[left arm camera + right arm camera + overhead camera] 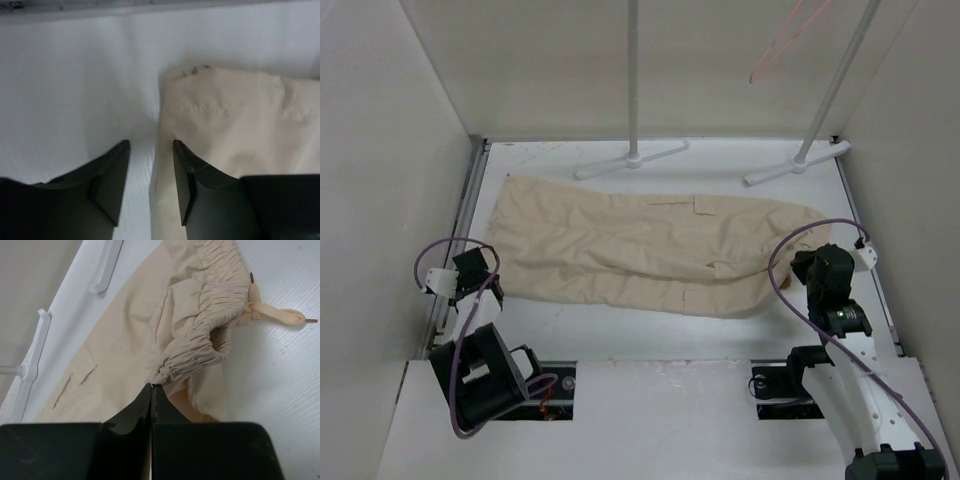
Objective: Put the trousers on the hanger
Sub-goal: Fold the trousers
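Progress: early stage. Beige soft-cloth trousers (640, 255) lie flat on white table (650, 340). Thin pink rod hanger (757, 72) is rear-right, well apart, bare. Right gripper (151, 390): jaws closed, apparently pinching waistband. Left gripper (151, 145): jaws open astride hem edge, no grip. Remaining: lift, drape.

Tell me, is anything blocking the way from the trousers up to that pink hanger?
Nothing visible. The trousers lie on the table; the hanger hangs beyond them, between the rack poles, with open air below.
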Controlling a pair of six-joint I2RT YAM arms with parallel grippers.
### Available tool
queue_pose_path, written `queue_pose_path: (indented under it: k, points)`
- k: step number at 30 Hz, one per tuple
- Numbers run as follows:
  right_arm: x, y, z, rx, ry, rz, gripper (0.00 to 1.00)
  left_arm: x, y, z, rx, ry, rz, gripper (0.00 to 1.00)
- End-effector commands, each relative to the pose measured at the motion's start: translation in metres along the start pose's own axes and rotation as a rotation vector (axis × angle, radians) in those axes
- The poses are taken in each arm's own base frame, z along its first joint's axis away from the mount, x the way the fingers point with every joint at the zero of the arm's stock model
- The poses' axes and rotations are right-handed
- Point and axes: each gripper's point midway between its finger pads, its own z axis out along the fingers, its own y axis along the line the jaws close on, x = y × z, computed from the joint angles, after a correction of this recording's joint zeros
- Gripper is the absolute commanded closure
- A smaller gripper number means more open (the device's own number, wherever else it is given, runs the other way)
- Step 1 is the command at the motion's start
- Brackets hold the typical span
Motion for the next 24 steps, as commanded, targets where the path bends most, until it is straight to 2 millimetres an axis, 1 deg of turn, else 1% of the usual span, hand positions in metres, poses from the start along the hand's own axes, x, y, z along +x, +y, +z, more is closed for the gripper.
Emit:
queue_pose_path:
  k: [1, 4, 7, 8, 9, 12, 13, 14, 15, 17, 18, 20, 21, 23, 24]
  points:
    - [-0.01, 0.019, -0.001, -0.058, -0.029, 0.018, 0.99, -0.015, -0.017, 0.015, 0.018, -0.031, -0.057, 0.64]
    - [-0.01, 0.022, -0.002, -0.066, -0.029, 0.028, 0.99, -0.005, -0.005, 0.033, -0.033, 0.002, -0.066, 0.64]
    - [-0.004, 0.027, -0.003, -0.081, -0.014, 0.021, 0.99, -0.003, -0.01, 0.041, -0.005, 0.003, -0.092, 0.64]
    - [-0.002, 0.027, -0.002, -0.081, -0.011, 0.016, 0.99, -0.003, -0.013, 0.042, 0.009, 0.001, -0.095, 0.67]
    - [-0.001, 0.028, -0.002, -0.08, -0.012, 0.014, 0.99, -0.004, -0.016, 0.043, 0.014, 0.002, -0.093, 0.72]
    - [0.0, 0.029, -0.002, -0.083, -0.017, 0.013, 0.99, -0.001, -0.018, 0.046, 0.015, 0.015, -0.089, 0.92]
    - [-0.001, 0.031, -0.002, -0.089, -0.018, 0.014, 0.99, 0.0, -0.019, 0.047, 0.017, 0.021, -0.089, 0.98]
    - [-0.001, 0.032, -0.003, -0.092, -0.017, 0.015, 0.99, 0.0, -0.02, 0.047, 0.026, 0.025, -0.092, 1.0]
    - [-0.001, 0.033, -0.003, -0.095, -0.017, 0.017, 0.99, -0.001, -0.02, 0.044, 0.035, 0.02, -0.102, 1.0]
    - [-0.002, 0.033, -0.004, -0.094, -0.022, 0.018, 0.99, -0.017, -0.025, 0.028, 0.073, -0.039, -0.135, 1.0]
    - [-0.003, 0.033, -0.004, -0.092, -0.026, 0.017, 0.99, -0.027, -0.026, 0.014, 0.089, -0.073, -0.143, 1.0]
    - [-0.006, 0.031, -0.006, -0.088, -0.039, 0.017, 0.99, -0.053, -0.026, -0.022, 0.124, -0.153, -0.165, 1.0]
    - [-0.008, 0.033, -0.009, -0.095, -0.043, 0.017, 0.99, -0.062, -0.026, -0.038, 0.141, -0.187, -0.17, 1.0]
    - [-0.016, 0.032, -0.02, -0.097, -0.06, 0.029, 1.0, -0.083, -0.027, -0.078, 0.193, -0.261, -0.18, 1.0]
    - [-0.023, 0.031, -0.027, -0.1, -0.079, 0.039, 1.0, -0.091, -0.026, -0.092, 0.196, -0.289, -0.177, 1.0]
